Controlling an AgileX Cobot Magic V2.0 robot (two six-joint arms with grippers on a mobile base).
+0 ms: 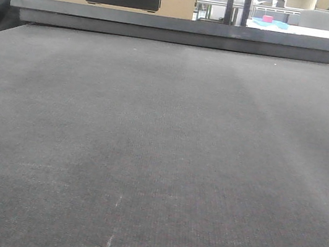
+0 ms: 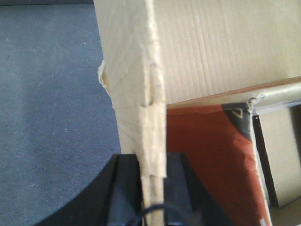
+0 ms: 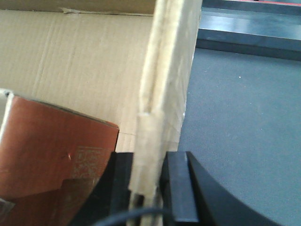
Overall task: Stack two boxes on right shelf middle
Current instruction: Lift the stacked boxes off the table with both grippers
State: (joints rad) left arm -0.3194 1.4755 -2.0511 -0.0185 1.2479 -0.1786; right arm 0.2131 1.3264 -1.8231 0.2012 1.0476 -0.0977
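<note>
On carton (image 2: pixel 211 47): left tool (image 2: pixel 152 165), right tool (image 3: pixel 149 162), tight.

Right gripper (image 3: pixel 148 181) pinching a box wall

Its two black fingers (image 3: pixel 176 181) squeeze the thin standing edge of the plain brown box (image 3: pixel 70 66). A red printed box (image 3: pixel 51 146) is just beside that wall, low on the left. The grey mat (image 3: pixel 244 132) lies on the right.
</note>
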